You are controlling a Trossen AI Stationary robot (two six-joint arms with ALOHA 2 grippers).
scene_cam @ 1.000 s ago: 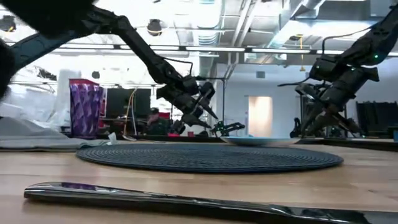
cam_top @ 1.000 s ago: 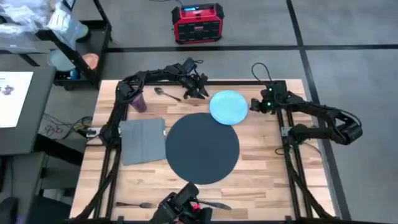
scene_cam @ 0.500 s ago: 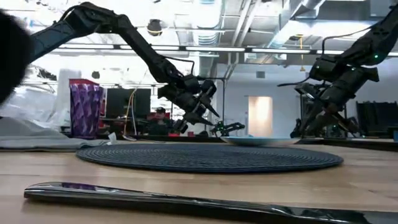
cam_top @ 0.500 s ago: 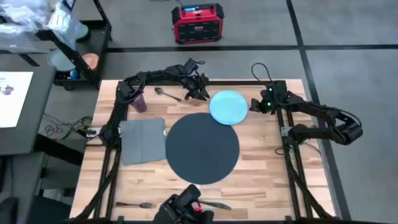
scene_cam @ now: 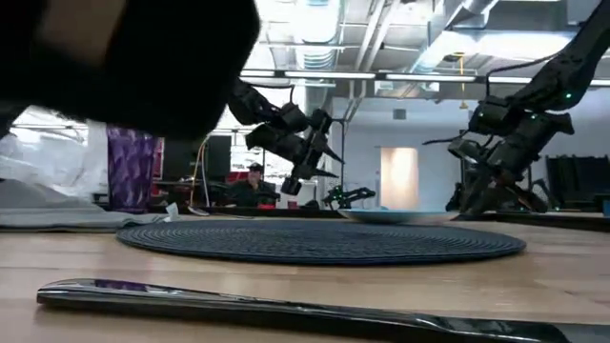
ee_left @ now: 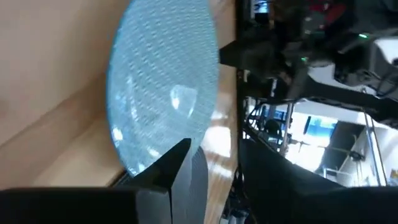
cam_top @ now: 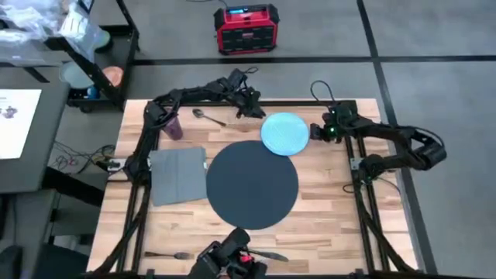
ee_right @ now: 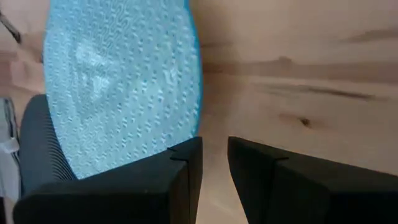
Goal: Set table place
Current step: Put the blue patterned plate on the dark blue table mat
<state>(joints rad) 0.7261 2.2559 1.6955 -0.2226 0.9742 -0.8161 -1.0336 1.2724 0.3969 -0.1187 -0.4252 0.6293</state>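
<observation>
Left end effector [cam_top: 249,102] low, close to the plate, beyond the mat

The table [cam_top: 325,209] has a pale wood top of light planks with darker grain streaks and a black metal rail along its edges. At its middle lies the mat [cam_top: 252,184], dark navy-black and finely ribbed in rings. Beyond the mat sits a plate [cam_top: 284,132], light blue with a raised dotted texture all over. To the left of the mat lies a plain grey napkin [cam_top: 178,175]. Beyond the napkin stands a purple cup [cam_top: 172,127] with a patterned, glinting surface. The spoon [cam_top: 206,116] near it is silver. Both arms are black. On the floor beyond the table stands a red and black box [cam_top: 246,29].
</observation>
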